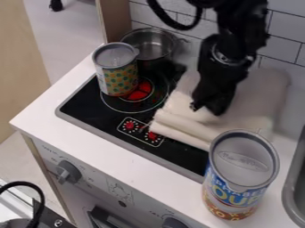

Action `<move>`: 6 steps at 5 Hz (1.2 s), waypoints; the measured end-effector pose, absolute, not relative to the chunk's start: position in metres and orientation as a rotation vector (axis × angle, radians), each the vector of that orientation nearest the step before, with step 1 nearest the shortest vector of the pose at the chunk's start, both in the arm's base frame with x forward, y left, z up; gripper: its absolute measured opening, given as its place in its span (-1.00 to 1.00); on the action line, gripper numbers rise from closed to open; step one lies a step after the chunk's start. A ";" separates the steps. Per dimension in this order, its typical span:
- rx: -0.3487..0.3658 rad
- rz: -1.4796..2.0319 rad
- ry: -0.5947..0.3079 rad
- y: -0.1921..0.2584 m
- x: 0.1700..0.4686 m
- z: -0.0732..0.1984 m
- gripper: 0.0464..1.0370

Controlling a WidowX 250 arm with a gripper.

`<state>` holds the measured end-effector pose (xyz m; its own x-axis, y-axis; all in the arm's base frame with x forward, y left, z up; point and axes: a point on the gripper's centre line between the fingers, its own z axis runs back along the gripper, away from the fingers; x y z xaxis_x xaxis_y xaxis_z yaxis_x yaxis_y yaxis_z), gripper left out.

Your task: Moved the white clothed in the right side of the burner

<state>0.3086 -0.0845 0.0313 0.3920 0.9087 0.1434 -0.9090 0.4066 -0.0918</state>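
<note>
The black gripper (208, 107) hangs from the top edge with its tips low over the white cloth, close to or touching its upper surface. The white cloth (256, 95) lies partly folded across the right part of the black burner top (95, 111) and onto the counter behind it. Its front-left folds reach over the edge of the control markings. The gripper and arm hide part of the cloth's middle.
A patterned can (117, 75) stands on the burner's left ring, with a metal pot (152, 44) behind it. A large soup can (240, 173) stands at the front right, close to the cloth. A grey sink (293, 191) borders the right edge.
</note>
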 end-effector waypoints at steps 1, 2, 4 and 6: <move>-0.001 1.151 -0.203 -0.094 0.307 0.031 -0.99; 0.008 1.140 -0.209 -0.102 0.313 0.032 -0.99; 0.027 1.094 -0.234 -0.093 0.310 0.039 -0.69; 0.016 1.057 -0.315 -0.071 0.307 0.074 0.38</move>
